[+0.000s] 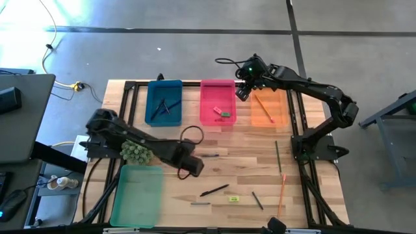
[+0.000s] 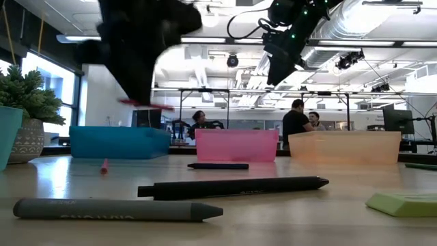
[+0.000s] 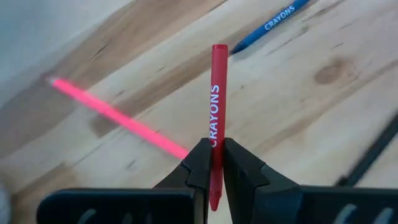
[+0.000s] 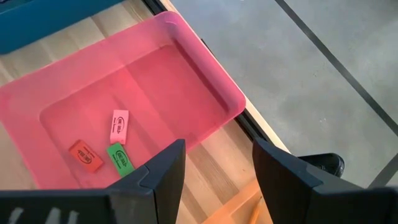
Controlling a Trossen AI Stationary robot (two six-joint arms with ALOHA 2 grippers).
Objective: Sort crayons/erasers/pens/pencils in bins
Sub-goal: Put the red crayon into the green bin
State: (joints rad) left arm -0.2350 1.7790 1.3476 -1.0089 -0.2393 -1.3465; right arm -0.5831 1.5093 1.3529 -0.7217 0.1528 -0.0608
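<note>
My left gripper [image 1: 193,169] hangs over the middle of the table and is shut on a red crayon [image 3: 215,99]; it also shows in the low view [image 2: 136,61]. My right gripper [image 1: 244,89] is open and empty, high over the gap between the pink bin [image 1: 217,102] and the orange bin [image 1: 269,107]. The pink bin holds a pink, a red and a green eraser [image 4: 119,126]. The blue bin [image 1: 164,102] holds dark pens. The orange bin holds an orange pencil [image 1: 263,107]. The green bin [image 1: 138,195] lies at the near left. My left gripper pinches the red crayon between its two fingertips [image 3: 200,163], close to one end [image 3: 215,186]. The rest of the crayon sticks out past the fingertips. In the low view the crayon [image 2: 147,104] hangs about level below the gripper, lifted clear of the table.
On the table lie a black pen [image 1: 214,190], a grey crayon [image 1: 200,203], a yellow-green eraser [image 1: 234,199], a dark stick [image 1: 257,199], an orange pencil [image 1: 282,195], a green pencil [image 1: 278,156], a blue crayon [image 1: 209,155] and a pink stick [image 3: 118,118]. A potted plant [image 1: 135,152] stands left.
</note>
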